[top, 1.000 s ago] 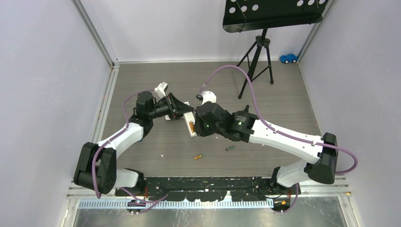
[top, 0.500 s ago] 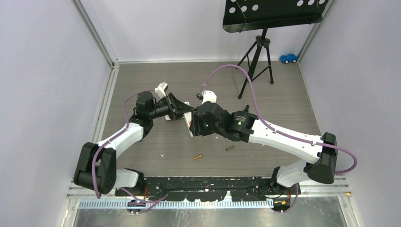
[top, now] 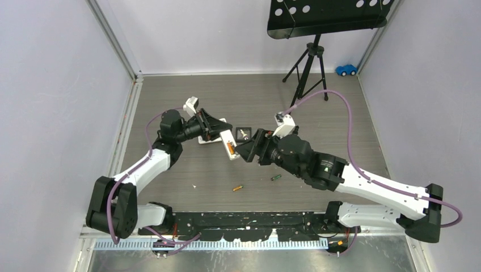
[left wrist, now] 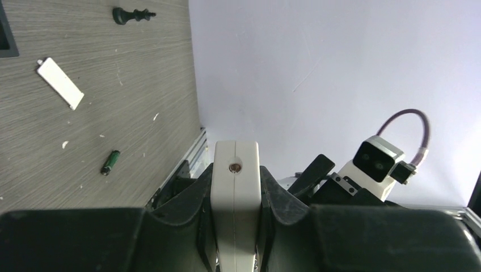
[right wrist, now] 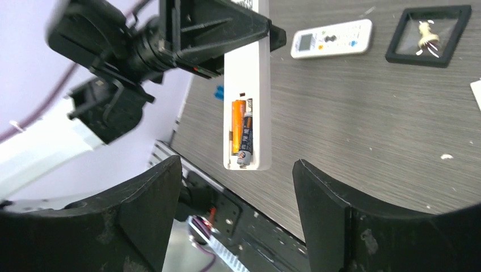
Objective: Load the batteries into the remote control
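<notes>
right gripper [right wrist: 235,165] now released, drawn back | left gripper [top: 221,134] clenched on remote control [right wrist: 249,85] | two batteries [right wrist: 238,122] lying side by side | dark one still askew, loading not complete

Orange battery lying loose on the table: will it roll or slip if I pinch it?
Probably rolls: the orange battery is a tiny cylinder lying on its side on the flat table. Likely rigid and light; being so slim, a pinch may squirt it away.

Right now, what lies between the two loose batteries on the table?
Nothing: the top view shows only bare tabletop between the orange battery and the green battery.
</notes>
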You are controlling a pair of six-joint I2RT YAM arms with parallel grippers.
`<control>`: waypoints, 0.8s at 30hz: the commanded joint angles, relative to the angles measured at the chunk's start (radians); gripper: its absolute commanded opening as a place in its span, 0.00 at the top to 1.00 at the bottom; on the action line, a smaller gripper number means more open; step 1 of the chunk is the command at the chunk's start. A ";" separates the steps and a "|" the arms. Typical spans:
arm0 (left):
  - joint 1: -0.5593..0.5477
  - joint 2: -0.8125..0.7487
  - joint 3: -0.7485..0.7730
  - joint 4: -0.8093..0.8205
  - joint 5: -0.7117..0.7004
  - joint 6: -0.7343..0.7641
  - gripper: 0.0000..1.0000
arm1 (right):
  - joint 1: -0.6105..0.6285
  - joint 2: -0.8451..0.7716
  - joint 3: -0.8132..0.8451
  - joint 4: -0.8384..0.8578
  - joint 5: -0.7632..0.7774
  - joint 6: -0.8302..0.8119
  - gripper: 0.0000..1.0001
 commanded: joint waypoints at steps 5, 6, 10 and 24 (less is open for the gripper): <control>-0.004 -0.075 -0.025 0.178 -0.088 -0.139 1.00 | 0.006 -0.140 -0.138 0.287 0.102 0.155 0.22; -0.004 -0.081 -0.025 0.178 -0.095 -0.142 1.00 | 0.006 -0.153 -0.151 0.289 0.115 0.169 0.22; -0.003 -0.095 -0.026 0.189 -0.118 -0.161 1.00 | 0.007 -0.183 -0.198 0.334 0.131 0.211 0.20; 0.014 -0.063 -0.081 0.373 -0.170 -0.369 1.00 | 0.006 -0.087 -0.326 0.726 0.012 0.323 0.18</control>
